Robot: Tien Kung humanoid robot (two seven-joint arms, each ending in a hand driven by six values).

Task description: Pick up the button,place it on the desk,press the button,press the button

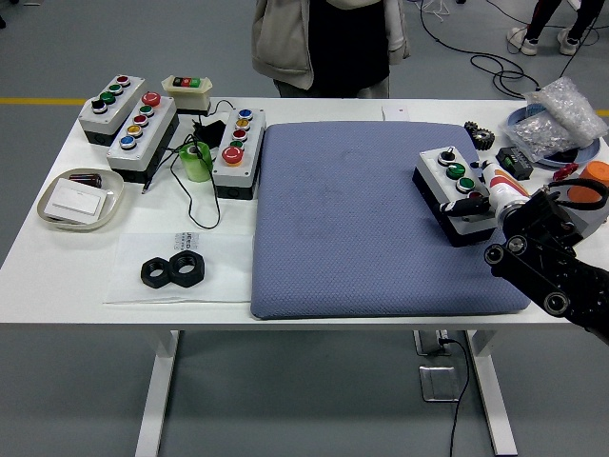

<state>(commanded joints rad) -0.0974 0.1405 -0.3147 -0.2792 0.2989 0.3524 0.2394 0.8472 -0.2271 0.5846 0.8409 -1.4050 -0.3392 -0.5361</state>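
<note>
Right hand at the button box, its contact unclear

The button box (455, 193) sits on the blue mat (371, 219) toward the table's right edge, with black, green and red caps in a row on top. The right hand (490, 200) comes in from the lower right corner and meets the box at its near right end, by the red cap. Its fingers are partly in view, one lying across the box's near end, but I cannot tell how far they are curled or whether they hold the box or only touch it.

Judging from this, a press landing off-centre could slide the box on the soft mat or tip its near end, and a fingertip could catch the green cap instead of the red.

The forearm is cut off at the right edge. The left arm is out of view. A person (328, 43) stands at the far edge, hands unseen
</note>
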